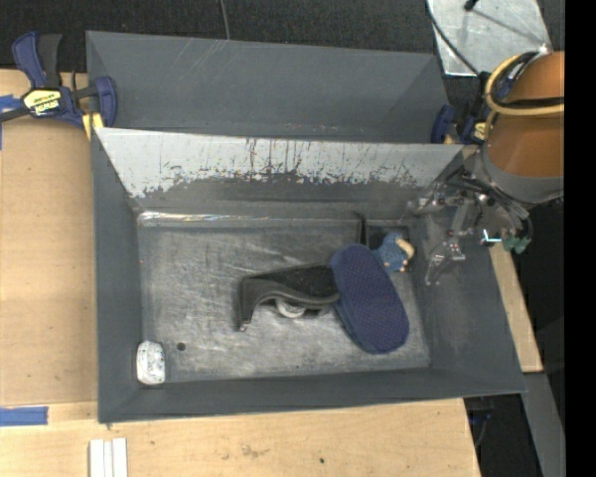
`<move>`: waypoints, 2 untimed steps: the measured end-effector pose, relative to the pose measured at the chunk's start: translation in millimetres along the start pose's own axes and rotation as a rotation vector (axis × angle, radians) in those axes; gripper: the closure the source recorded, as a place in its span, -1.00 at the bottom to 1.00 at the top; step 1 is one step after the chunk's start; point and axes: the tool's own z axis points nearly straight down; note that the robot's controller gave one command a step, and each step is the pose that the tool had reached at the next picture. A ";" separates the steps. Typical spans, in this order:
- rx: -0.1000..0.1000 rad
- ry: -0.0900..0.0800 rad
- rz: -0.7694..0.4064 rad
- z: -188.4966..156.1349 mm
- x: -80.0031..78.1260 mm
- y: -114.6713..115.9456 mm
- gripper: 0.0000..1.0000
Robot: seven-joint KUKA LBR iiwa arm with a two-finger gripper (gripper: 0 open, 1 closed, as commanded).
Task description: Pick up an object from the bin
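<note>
Here, the tool (443, 258) hangs over the right wall of the grey metal bin (278, 386); whether it is open or closed cannot be told. Nearest lies a small blue-and-tan object (393, 253), just beside a dark-blue oval fabric pad (371, 301).

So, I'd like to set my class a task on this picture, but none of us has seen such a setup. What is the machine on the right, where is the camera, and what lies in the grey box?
The camera looks down on a grey metal bin from above, a little to one side. Reaching in from the right is a robot arm with an orange cover. At its end is a gripper, the part that picks things up. It hangs over the bin's right-hand slope. On the bin's floor lie a dark blue oval pad, a black curved thing touching its left side, a small blue-and-tan thing near the gripper, and a small whitish lump in the front left corner. I can make out nothing held.
</note>
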 end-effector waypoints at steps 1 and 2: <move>0.001 -0.011 0.153 109.1 -27.2 5.6 -1.00; 0.003 -0.022 0.152 105.0 -29.8 5.5 1.00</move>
